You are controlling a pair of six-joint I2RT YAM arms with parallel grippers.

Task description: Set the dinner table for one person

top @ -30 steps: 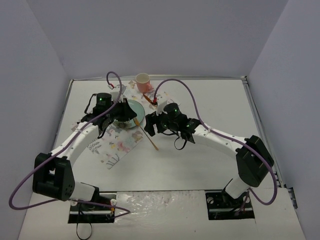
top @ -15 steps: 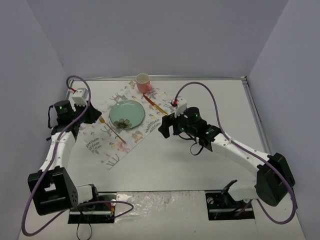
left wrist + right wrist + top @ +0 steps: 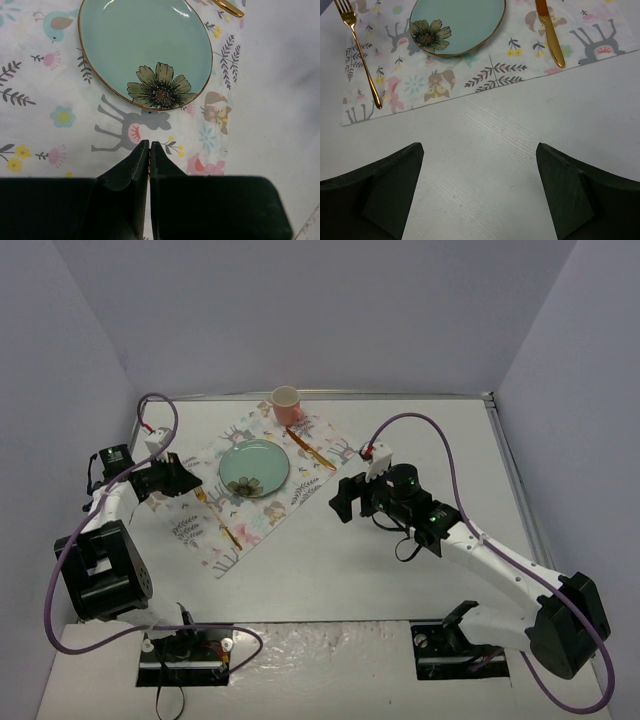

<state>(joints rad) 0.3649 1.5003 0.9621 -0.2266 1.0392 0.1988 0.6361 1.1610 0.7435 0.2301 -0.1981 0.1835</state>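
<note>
On the white dinner table lies a patterned placemat. It carries a mint plate with a gold knife to its right. A pink-and-cream cup stands at the mat's far corner. My left gripper holds a gold fork by its tines over the mat's left edge, jaws shut and pointing toward the plate. My right gripper stands open over bare table, just off the mat's right edge, holding nothing. Its view shows the fork, knife and plate.
White walls close in the table on three sides. Purple cables loop above both arms. The arm bases sit at the near edge.
Both arms have drawn away from the plate, the left one to the left, the right one to the right. The right jaws opened wider. The left stayed shut.
</note>
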